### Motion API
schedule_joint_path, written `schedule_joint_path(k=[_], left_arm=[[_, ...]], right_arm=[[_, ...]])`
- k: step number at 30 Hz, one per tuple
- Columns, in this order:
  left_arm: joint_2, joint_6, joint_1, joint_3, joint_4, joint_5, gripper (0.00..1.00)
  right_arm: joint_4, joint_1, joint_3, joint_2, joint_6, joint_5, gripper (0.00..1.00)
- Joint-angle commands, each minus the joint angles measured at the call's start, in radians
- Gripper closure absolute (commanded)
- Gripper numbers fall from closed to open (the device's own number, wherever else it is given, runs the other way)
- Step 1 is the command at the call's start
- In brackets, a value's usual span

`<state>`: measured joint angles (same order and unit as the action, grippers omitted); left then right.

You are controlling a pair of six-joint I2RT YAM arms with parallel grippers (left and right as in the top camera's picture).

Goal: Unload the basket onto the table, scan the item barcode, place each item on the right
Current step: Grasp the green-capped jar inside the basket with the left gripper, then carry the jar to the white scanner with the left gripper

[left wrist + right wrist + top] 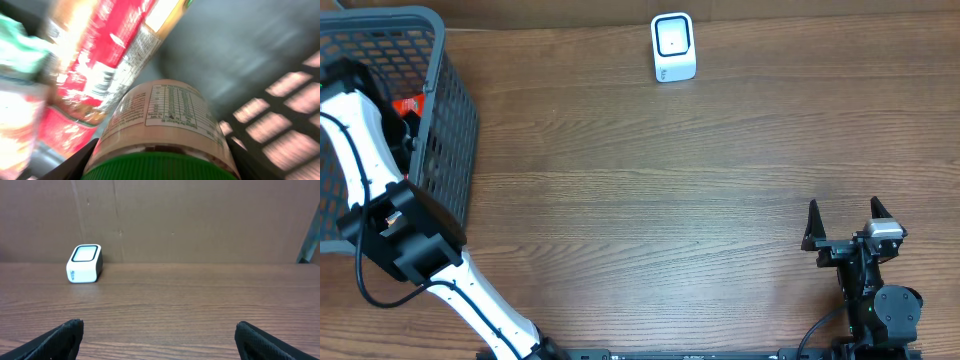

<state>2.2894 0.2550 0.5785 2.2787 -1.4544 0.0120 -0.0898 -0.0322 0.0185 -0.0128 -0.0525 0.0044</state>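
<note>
Left tool (160, 150) straddles the jar (167, 112), arm (358, 130) angled down into the basket (455, 110).

Dark mesh basket (455, 120) on the wooden table (670, 200), far left — red packets (107, 40) inside, brown wall (200, 220) behind

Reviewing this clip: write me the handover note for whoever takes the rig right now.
Left gripper: inside the basket, fingers either side of a green-lidded jar; a firm grip cannot be confirmed.
Right gripper: open, empty, well above the table.
Scanner: at the table's far edge, nothing in front of it.
Done: jar reached.
Left: secure the jar, lift it out, find its barcode, present it to the scanner.
</note>
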Motion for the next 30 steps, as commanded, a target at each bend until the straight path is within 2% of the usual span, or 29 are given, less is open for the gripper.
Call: schedule_joint_path(k=[1, 8, 10, 17, 23, 30], left_arm=[[-0.013, -0.003, 0.017, 0.164, -0.054, -0.006, 0.46], [-0.016, 0.041, 0.018, 0.492, -0.235, -0.010, 0.51], [-0.035, 0.016, 0.018, 0.543, -0.235, -0.057, 0.57], [-0.204, 0.068, 0.016, 0.564, -0.233, -0.069, 0.56], [-0.340, 0.067, -0.011, 0.564, -0.235, -0.167, 0.56], [-0.472, 0.066, -0.143, 0.563, -0.235, -0.167, 0.56]], right_arm=[[0.007, 0.005, -0.011, 0.010, -0.001, 0.001, 0.00], [0.007, 0.006, -0.011, 0.010, -0.001, 0.001, 0.00], [0.007, 0.005, -0.011, 0.010, -0.001, 0.001, 0.00], [0.007, 0.005, -0.011, 0.010, -0.001, 0.001, 0.00], [0.007, 0.005, -0.011, 0.010, -0.001, 0.001, 0.00], [0.007, 0.005, -0.011, 0.010, -0.001, 0.001, 0.00]])
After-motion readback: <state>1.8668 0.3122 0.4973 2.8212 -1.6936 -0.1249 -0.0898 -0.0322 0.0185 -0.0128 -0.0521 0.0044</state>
